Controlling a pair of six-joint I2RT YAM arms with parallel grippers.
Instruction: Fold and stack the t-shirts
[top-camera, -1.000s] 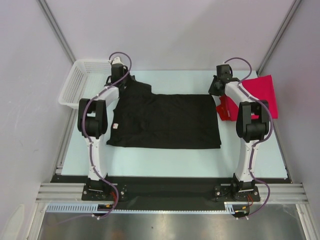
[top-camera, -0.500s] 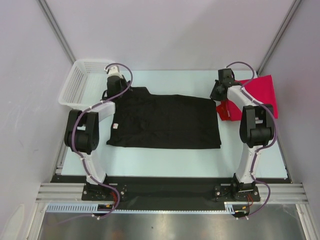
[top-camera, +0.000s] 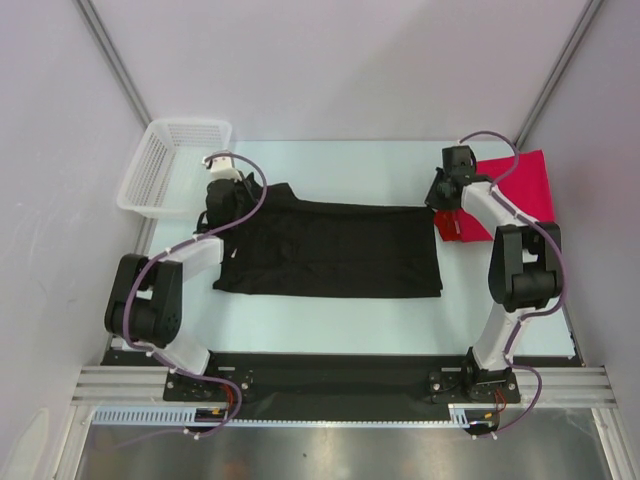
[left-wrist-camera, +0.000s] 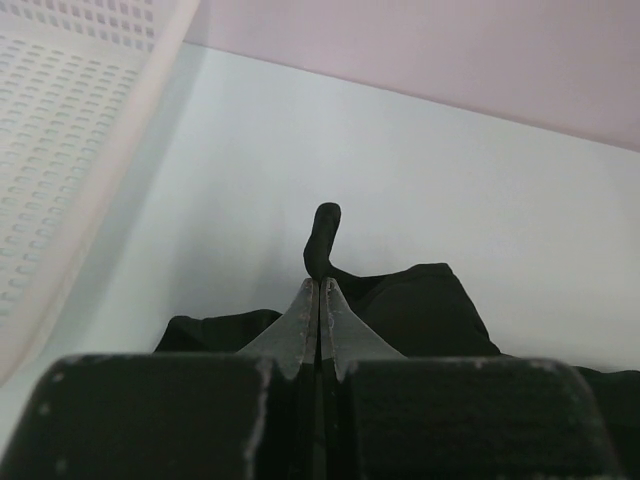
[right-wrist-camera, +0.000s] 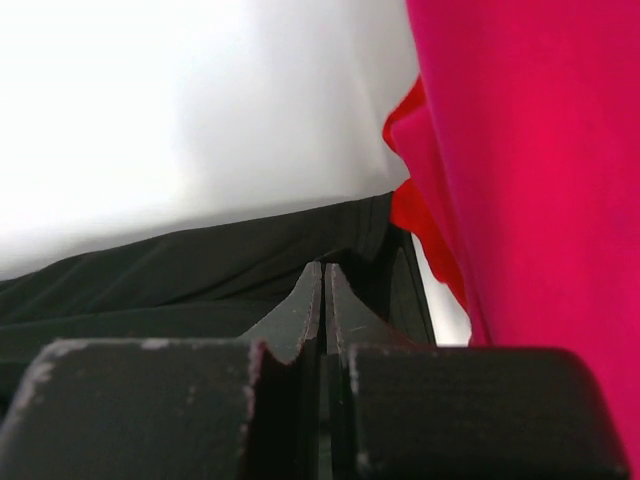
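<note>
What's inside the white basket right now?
Nothing shows inside the white basket, only its bare mesh floor from above. Its near wall may hide a thin strip of that floor.

The table (top-camera: 340, 320) holds a black t-shirt (top-camera: 340, 250), red t-shirts (top-camera: 525, 185) and a white basket (top-camera: 140, 190).

walls (top-camera: 350, 60): plain pale grey | table (top-camera: 350, 165): pale blue top | posts (top-camera: 108, 55): 2, metal, slanted | light: even
</note>
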